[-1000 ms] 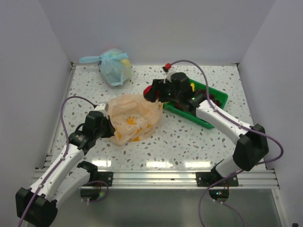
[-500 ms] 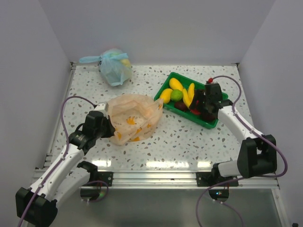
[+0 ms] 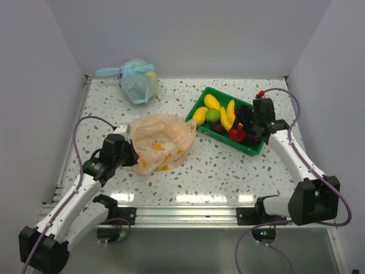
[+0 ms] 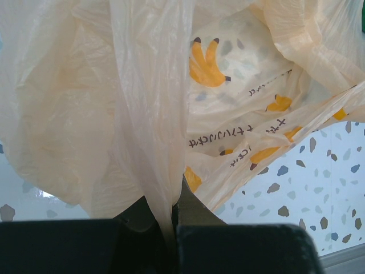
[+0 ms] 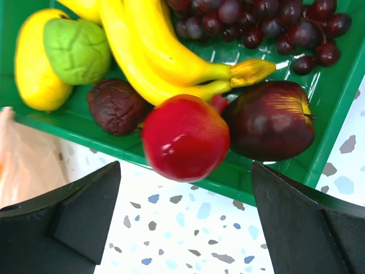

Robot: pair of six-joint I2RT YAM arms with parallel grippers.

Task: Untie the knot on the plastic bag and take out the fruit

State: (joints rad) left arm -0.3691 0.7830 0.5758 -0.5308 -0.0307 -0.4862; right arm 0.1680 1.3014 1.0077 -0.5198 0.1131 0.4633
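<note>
Clamped hard, the left jaws, on a gathered pleat of the plastic bag (image 4: 239, 114), with nothing but thin film in the pinch. Looks like an anchoring hold: keeps the bag's edge above the worktop (image 3: 228, 171) and props its mouth up and open. Slumped left of centre, that bag (image 3: 162, 140), near the corner of the green tray (image 3: 198, 101); touching or not, impossible to tell from above. No sign of the knot anywhere in view, just loose, gaping orange film. Printed bananas on the plastic, not contents; anything inside hidden by the folds.

Across to the other side: right jaws spread wide, gripping nothing, hovering at the tray's near wall. Between them, touched by neither, a red apple (image 5: 185, 137), blurred, right at the rim. Reads as a drop in mid-flight.

Lying in the tray: bananas (image 5: 154, 51), mango (image 5: 34, 63), lime (image 5: 77, 48), grapes (image 5: 262, 17), a dark maroon apple (image 5: 271, 120), a wrinkled brown piece (image 5: 117, 105). Makes sense as a collection point, with walls to stop round fruit rolling off. Far back-left, well apart, a light blue bag (image 3: 138, 80), touched by neither arm.

Seems close to finished, pending a look inside the orange bag.
</note>
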